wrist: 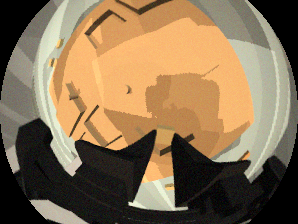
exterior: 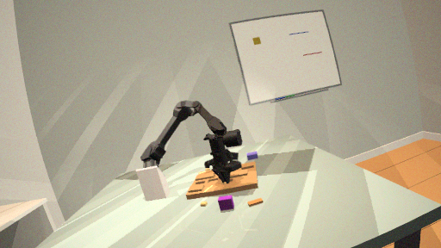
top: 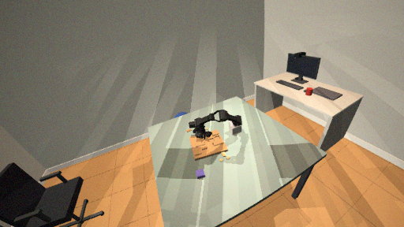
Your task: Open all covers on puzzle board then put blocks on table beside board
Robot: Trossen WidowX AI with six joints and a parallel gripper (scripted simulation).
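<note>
The wooden puzzle board (top: 210,154) (exterior: 224,191) (wrist: 150,55) lies flat on the table, with dark-edged slots and steps in its surface. My gripper (top: 203,136) (exterior: 226,181) (wrist: 164,135) is low over the board's edge, shut on a small tan piece (wrist: 165,134) at the board surface. Whether this is a block or part of a cover cannot be told. Another small peg (wrist: 128,90) stands near the board's middle. A magenta block (exterior: 226,203) and a violet block (top: 200,173) (exterior: 252,155) rest on the table, clear of the board. Which covers are open is too small to tell.
An orange piece (top: 188,130) (exterior: 255,201) (wrist: 245,156) and a yellow piece (exterior: 203,203) (wrist: 169,186) lie beside the board. Several yellow pieces (top: 228,158) (wrist: 52,62) lie off another side. A white box (exterior: 153,184) stands by the arm's base.
</note>
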